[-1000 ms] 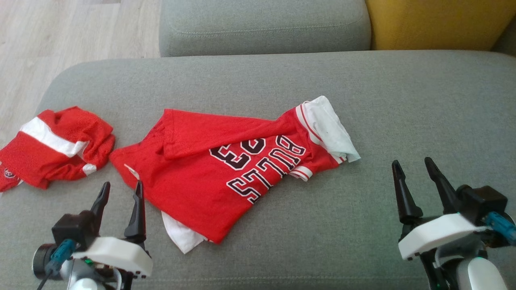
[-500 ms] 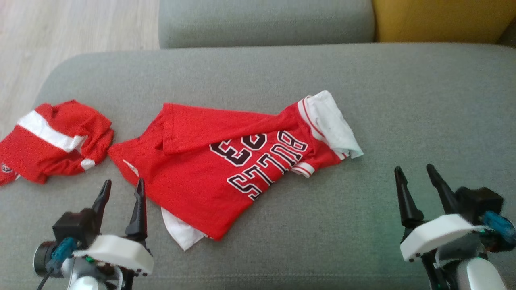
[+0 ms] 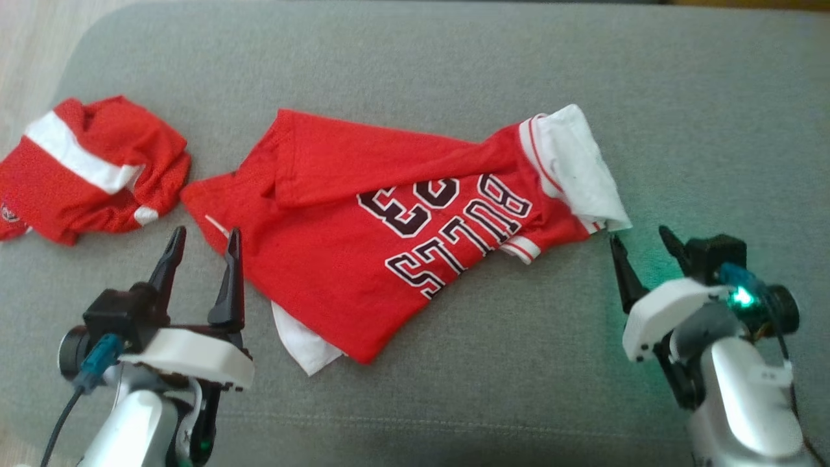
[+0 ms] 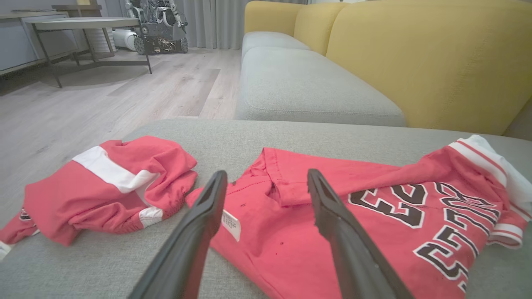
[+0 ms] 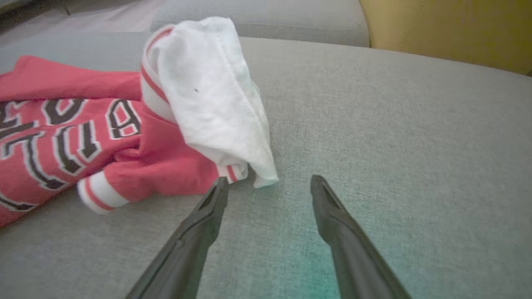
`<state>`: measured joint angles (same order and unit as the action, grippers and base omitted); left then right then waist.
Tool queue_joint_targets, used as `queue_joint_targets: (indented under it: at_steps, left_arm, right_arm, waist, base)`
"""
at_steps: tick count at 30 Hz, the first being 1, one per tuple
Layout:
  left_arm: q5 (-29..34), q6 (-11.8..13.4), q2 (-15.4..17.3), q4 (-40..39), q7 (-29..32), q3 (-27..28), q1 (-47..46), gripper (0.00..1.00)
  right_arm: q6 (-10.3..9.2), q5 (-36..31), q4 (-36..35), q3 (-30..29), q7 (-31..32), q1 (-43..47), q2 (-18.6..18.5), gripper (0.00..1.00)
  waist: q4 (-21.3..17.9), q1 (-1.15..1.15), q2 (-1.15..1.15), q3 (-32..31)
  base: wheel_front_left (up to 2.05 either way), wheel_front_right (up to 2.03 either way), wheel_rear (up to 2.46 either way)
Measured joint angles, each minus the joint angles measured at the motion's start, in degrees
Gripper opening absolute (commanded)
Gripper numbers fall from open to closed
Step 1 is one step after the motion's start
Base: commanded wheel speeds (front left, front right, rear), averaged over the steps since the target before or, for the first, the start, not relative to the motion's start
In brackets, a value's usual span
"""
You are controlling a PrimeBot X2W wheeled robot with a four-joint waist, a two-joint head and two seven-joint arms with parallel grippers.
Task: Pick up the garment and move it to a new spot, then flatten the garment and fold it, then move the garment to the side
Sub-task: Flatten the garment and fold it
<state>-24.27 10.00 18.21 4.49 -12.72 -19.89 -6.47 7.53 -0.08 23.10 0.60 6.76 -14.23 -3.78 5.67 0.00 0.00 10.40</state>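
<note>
Garment (image 3: 402,240) lies crumpled on the grey cushion (image 3: 681,97). We now lean closer, right gripper (image 3: 639,235) just beside its white end, left gripper (image 3: 206,231) at its hem, fingers apart. Pickup looks next.

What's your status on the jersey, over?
Left gripper open, empty, near the jersey, tag side. Right gripper open, empty, by its white end. Jersey rumpled on sofa, ungripped. Other red garment close on its left.

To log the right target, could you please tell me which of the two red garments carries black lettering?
The larger jersey at centre, printed BULLS 23; the crumpled garment to its left shows a white band instead.
</note>
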Motion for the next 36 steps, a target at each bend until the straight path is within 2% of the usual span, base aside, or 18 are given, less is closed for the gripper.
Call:
queue_joint_targets:
  at_steps: [5, 6, 7, 15, 22, 28, 36]
  left_arm:
    - [0.0, -0.5, -0.3, 0.9, -0.6, 0.0, -1.2, 1.0]
    - [0.0, -0.5, -0.4, 1.1, -0.8, 0.1, -1.3, 1.0]
    - [0.0, -0.5, -0.5, 1.2, -0.8, 0.1, -1.5, 1.0]
    - [0.5, -0.5, -0.8, 1.6, -1.1, 0.3, -2.0, 1.0]
    - [0.5, -0.5, -1.1, 1.7, -1.5, 0.5, -2.0, 1.0]
    - [0.5, -0.7, -1.4, 1.7, -1.5, 0.6, -2.0, 1.0]
    - [0.5, -0.9, -1.5, 1.6, -1.5, 1.0, -2.0, 1.0]
  right_arm:
    - [0.0, -2.3, 6.7, -0.8, -1.6, -5.6, -0.5, 1.0]
    - [0.0, -2.6, 7.8, -0.9, -2.0, -6.6, -0.6, 0.45]
    - [0.0, -2.8, 8.7, -0.9, -2.4, -7.5, -0.6, 0.0]
    - [0.0, -3.8, 9.6, -2.1, -6.3, -10.2, -0.9, 0.0]
    - [0.0, -5.7, 2.8, -5.8, -6.8, -9.9, -4.4, 0.0]
    - [0.0, -6.0, -2.0, -6.8, -2.3, -7.4, -6.0, 0.0]
    - [0.0, -3.9, -2.4, -3.3, 3.5, -0.1, -3.0, 0.0]
  waist:
    - [0.5, 0.01, 0.0, 1.7]
    - [0.6, 0.01, 0.0, 2.0]
    - [0.5, 0.01, 0.0, 2.2]
    - [-0.3, 0.01, 0.0, 2.4]
    - [-1.8, 0.0, 0.0, 1.6]
    - [-2.2, 0.0, 0.0, 1.2]
    - [-2.6, 0.0, 0.0, 1.7]
  base:
    - [0.0, 0.0, 0.0]
    - [0.0, 0.0, 0.0]
    - [0.0, 0.0, 0.0]
    - [0.0, 0.0, 0.0]
    - [0.0, 0.0, 0.0]
    - [0.0, 0.0, 0.0]
    - [0.0, 0.0, 0.0]
